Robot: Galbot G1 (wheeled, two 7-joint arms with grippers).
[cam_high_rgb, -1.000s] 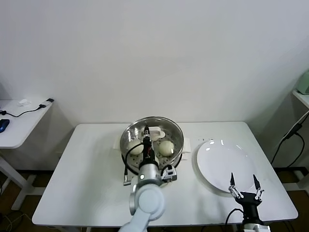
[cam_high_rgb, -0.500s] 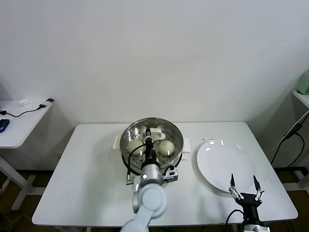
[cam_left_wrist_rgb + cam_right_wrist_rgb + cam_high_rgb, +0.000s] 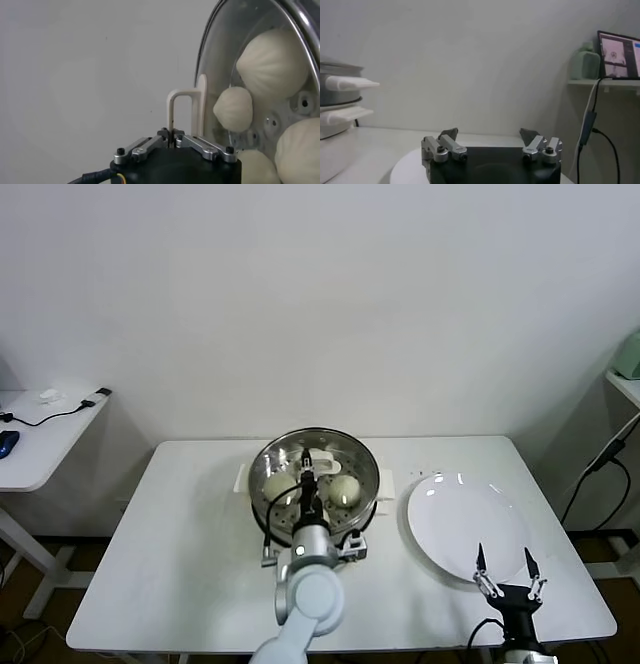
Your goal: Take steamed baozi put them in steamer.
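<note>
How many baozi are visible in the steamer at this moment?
4 in the left wrist view, all inside the steamer: one large at the back, one small in the middle, one at the edge, one partly behind the left pincer. The plate holds none.

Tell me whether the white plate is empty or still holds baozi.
Empty. The white plate shows only bare surface in the head view; the baozi sit inside the steamer.

A white plate (image 3: 462,524) lies on the white table (image 3: 180,554).
</note>
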